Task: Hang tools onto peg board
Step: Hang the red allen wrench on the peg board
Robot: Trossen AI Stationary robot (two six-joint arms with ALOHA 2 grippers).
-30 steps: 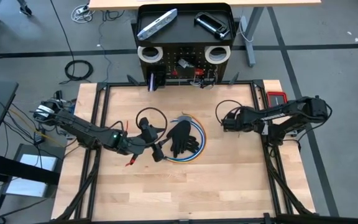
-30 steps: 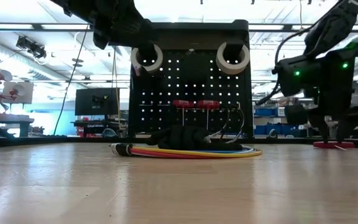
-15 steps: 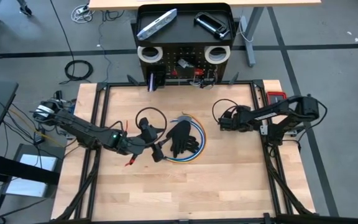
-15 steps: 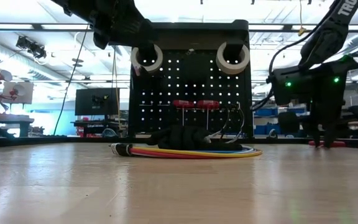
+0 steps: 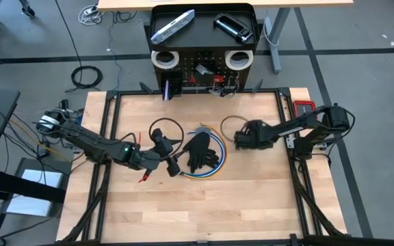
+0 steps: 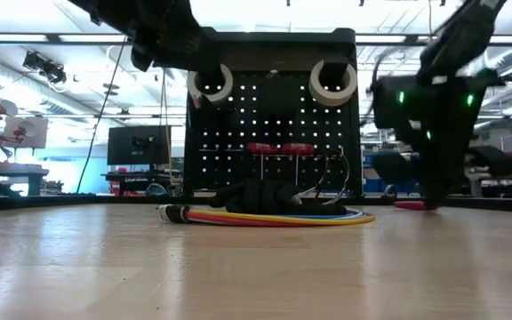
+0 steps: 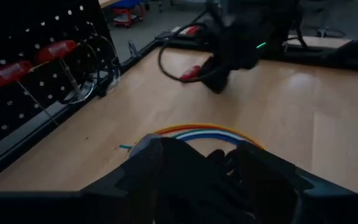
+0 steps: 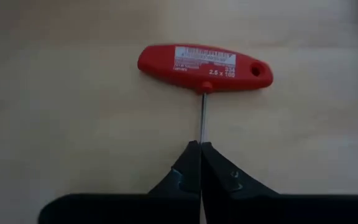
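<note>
Red T-handle tool (image 8: pixel 204 67) (label "2.5 x") in right claw (image 8: pixel 200 163).

Bare table (image 5: pixel 252 198) in front lies open; cable coil (image 5: pixel 207 158) and black glove (image 5: pixel 200 152) block centre.

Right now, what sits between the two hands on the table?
High view: black glove on coiled cables, between left hand and right hand.

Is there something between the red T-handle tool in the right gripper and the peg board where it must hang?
Nothing visible. The right gripper is shut on the red tool's shaft, and the table between it and the peg board lies bare.
</note>
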